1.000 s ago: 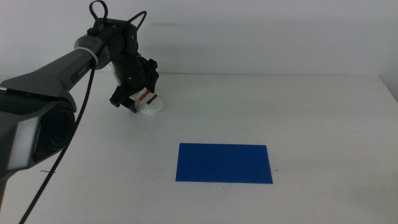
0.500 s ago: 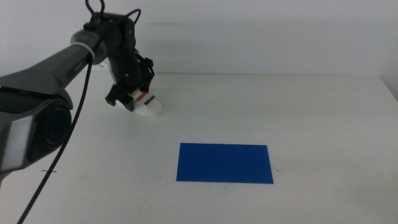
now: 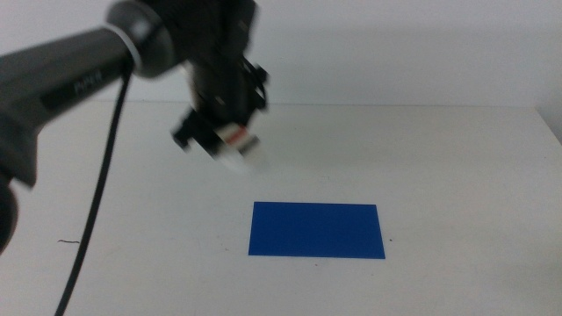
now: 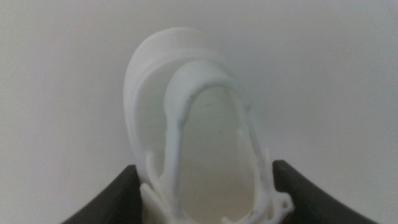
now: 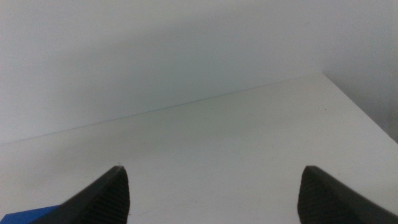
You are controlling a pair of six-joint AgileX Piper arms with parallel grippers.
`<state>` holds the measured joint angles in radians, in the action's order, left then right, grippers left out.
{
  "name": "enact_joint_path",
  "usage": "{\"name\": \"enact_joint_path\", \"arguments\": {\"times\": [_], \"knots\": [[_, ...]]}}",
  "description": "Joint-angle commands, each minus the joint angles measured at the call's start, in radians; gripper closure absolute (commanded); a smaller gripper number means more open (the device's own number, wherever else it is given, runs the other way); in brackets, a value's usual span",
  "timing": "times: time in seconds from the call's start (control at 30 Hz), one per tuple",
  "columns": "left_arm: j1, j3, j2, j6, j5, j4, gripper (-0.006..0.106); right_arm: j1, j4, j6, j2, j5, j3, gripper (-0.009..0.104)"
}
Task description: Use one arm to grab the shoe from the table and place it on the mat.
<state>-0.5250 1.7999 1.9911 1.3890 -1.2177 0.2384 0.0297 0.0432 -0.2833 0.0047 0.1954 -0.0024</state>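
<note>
A bare robotics test bench, by the look of it: plain white table [image 3: 457,175], blank pale wall [image 3: 395,44] and a cabled robot arm [image 3: 79,75].

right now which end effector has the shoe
The left end effector, shut on the shoe in the air beyond the mat; the right end effector is open and empty.

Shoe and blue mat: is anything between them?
Nothing: in the middle view only bare white table lies between the shoe, held by the left pincer, and the mat.
</note>
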Motion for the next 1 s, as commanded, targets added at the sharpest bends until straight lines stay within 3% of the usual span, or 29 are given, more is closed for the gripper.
{"name": "enact_joint_path", "arguments": {"times": [0.0,0.2,0.33,0.43,0.53,0.63,0.73,0.87,0.97], "knots": [[-0.072,-0.088,-0.045,0.094,0.051,0.008,0.102,0.002,0.006,0.002,-0.005,-0.010,0.002,0.016],[-0.194,-0.107,0.006,0.178,0.143,-0.057,0.102,0.002,0.006,0.002,-0.005,-0.010,0.002,0.016],[-0.212,-0.027,0.086,0.135,0.118,-0.127,0.102,0.002,0.006,0.002,-0.005,-0.010,0.002,0.016],[-0.228,0.038,0.138,0.109,0.075,-0.130,0.102,0.002,0.006,0.002,-0.005,-0.010,0.002,0.016],[-0.234,0.085,0.166,-0.028,0.072,-0.130,0.102,0.002,0.006,0.002,-0.005,-0.010,0.002,0.016],[-0.234,0.089,0.168,-0.345,0.097,-0.132,0.102,0.002,0.006,0.002,-0.005,-0.010,0.002,0.016],[-0.234,0.087,0.168,-0.839,0.108,-0.164,0.102,0.002,0.006,0.002,-0.005,-0.010,0.002,0.016],[-0.234,0.087,0.168,-1.711,0.031,-0.248,0.102,0.002,0.006,0.002,-0.005,-0.010,0.002,0.016],[-0.234,0.087,0.173,-2.219,-0.003,-0.290,0.102,0.002,0.006,0.002,-0.005,-0.010,0.002,0.016]]}}
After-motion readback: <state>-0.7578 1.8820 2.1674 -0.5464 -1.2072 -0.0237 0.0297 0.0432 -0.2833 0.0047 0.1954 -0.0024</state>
